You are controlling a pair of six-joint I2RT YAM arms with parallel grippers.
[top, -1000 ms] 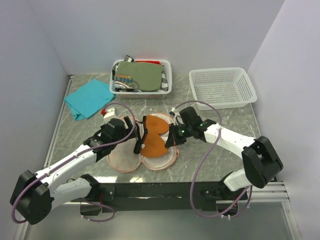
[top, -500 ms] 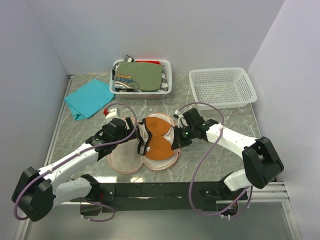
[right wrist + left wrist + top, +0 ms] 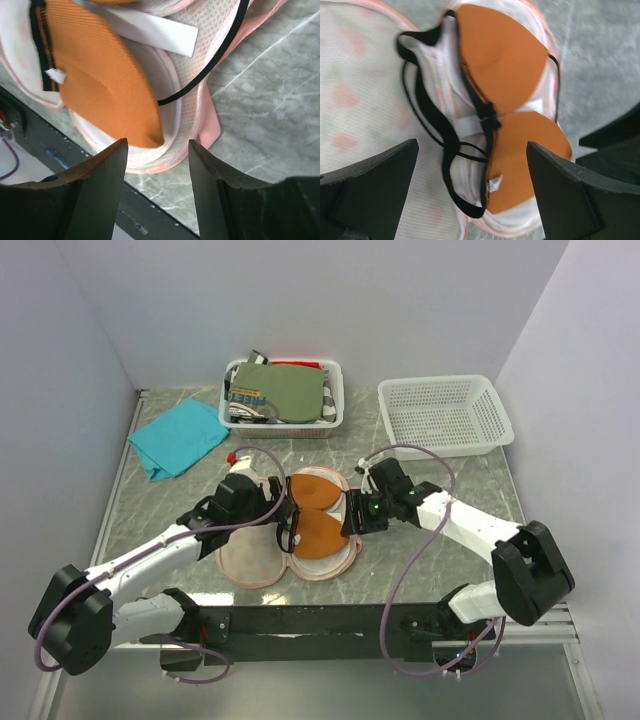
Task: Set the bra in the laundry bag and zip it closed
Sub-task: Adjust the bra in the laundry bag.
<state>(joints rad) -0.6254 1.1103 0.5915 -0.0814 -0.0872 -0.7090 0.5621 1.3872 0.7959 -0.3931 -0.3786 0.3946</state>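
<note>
The laundry bag (image 3: 248, 558) lies spread open in two halves on the marble table. The bra (image 3: 318, 530) rests cups-up in the bag's right half, orange cups one behind the other. Its black straps (image 3: 427, 112) trail over the hinge toward the left half (image 3: 355, 100). My left gripper (image 3: 287, 521) hovers open over the hinge, its fingers (image 3: 375, 192) wide on either side of the bra (image 3: 502, 60). My right gripper (image 3: 350, 519) is open at the bag's right rim (image 3: 200, 100), fingers (image 3: 102, 190) straddling the near cup (image 3: 100, 85) without touching it.
At the back stand a white basket (image 3: 335, 390) with an olive garment (image 3: 285, 392) and a white mesh basket (image 3: 445, 415). A teal cloth (image 3: 178, 435) lies at the back left. A dark rail (image 3: 320, 620) runs along the near edge.
My right gripper has opened and let go of the bra. The raised cup has dropped flat into the bag's right half. My left gripper has moved slightly right over the hinge.
</note>
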